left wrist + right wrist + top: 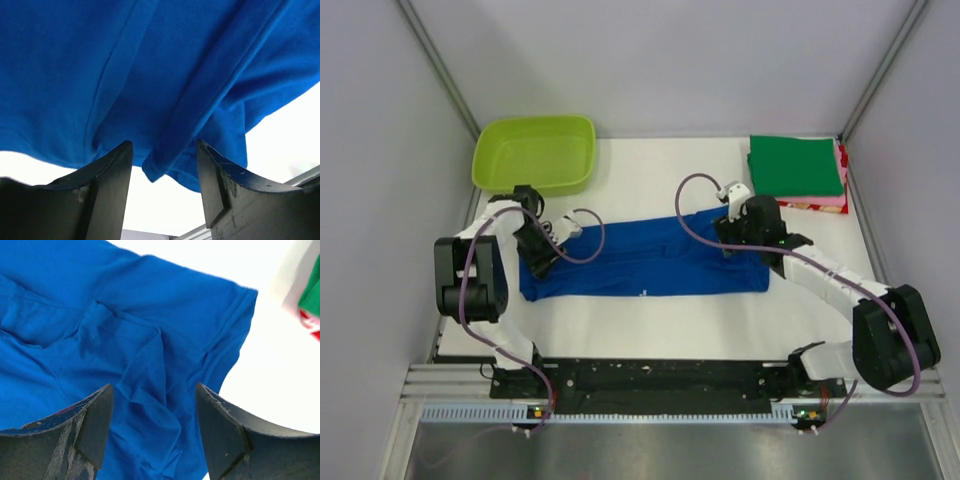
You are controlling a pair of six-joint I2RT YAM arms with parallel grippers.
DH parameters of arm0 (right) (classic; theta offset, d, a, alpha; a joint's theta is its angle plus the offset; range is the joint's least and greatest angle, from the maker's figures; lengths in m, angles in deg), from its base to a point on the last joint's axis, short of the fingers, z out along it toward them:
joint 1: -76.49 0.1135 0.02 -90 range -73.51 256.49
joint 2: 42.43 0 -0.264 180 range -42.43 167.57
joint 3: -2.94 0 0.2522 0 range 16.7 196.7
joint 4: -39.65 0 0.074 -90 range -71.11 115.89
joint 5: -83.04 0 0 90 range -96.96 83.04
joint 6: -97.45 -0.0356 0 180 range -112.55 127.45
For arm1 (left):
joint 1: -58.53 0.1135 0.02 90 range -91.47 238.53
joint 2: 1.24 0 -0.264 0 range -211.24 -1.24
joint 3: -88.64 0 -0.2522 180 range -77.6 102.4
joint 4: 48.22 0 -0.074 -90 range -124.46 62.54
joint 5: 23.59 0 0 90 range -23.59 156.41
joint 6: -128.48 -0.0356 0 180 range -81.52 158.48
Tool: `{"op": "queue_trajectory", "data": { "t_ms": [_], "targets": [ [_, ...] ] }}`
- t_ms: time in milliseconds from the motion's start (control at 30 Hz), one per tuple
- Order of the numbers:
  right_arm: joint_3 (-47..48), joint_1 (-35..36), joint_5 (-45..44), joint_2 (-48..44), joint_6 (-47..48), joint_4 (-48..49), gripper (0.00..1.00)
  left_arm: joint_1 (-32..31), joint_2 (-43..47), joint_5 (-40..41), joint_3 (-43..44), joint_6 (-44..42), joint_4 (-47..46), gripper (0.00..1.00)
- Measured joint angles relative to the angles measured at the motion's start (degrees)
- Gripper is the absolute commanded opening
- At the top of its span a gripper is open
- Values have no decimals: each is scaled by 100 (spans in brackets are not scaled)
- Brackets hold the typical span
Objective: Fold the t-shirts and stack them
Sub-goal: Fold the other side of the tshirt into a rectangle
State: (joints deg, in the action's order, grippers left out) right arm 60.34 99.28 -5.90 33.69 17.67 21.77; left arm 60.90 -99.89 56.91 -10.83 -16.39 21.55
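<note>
Bright, even light with soft shadows; the white table (280, 370) glares out in wrist views (edges slightly soft).

White counter (650, 320), matte and flat. Far-left corner: lime-green plastic tub (535, 152), upright, open side up. Centre: royal-blue t-shirt (640, 270) laid out as a long band running left to right, creased along its length, hem and sleeve edges lying on the white surface. Far-right corner: stack of folded shirts, green shirt (796, 165) on top, pink edge (825, 201) and red edge (843, 158) showing beneath it; which layer touches the counter cannot be told. Tub, blue t-shirt and stack lie apart, none touching.
</note>
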Motion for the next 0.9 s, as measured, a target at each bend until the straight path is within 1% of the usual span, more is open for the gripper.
{"op": "queue_trajectory", "data": {
  "t_ms": [33,67,133,200,233,333,367,433,533,600,900],
  "targets": [
    [-9,-33,-9,-7,-116,-85,65,0,-48,42,-55,-26,-55,58],
    [-20,-55,-7,-4,-203,-166,65,0,-109,92,-98,-42,-105,54],
    [-83,-57,7,2,-334,-223,61,-2,-232,190,-160,-61,-240,42],
    [-98,-57,-22,107,-404,-229,53,-2,-315,232,-210,-72,-369,28],
    [-98,-57,-87,219,-439,-190,48,-2,-315,249,-223,-59,-404,23],
    [-98,-57,-354,623,-529,-151,29,-2,-271,245,-262,-37,-507,4],
    [-98,-57,-455,745,-555,-160,23,-2,-238,245,-293,-50,-535,0],
    [-101,-59,-623,892,-605,-190,14,-2,-129,249,-339,-20,-544,0],
    [-101,-83,-739,914,-636,-173,4,-13,118,264,-345,31,-542,0],
    [-101,-107,-750,942,-634,-136,0,-11,286,273,-326,85,-529,0],
    [-94,-251,-756,1174,-647,-114,0,-15,549,503,-55,420,-570,0]
  ]
}}
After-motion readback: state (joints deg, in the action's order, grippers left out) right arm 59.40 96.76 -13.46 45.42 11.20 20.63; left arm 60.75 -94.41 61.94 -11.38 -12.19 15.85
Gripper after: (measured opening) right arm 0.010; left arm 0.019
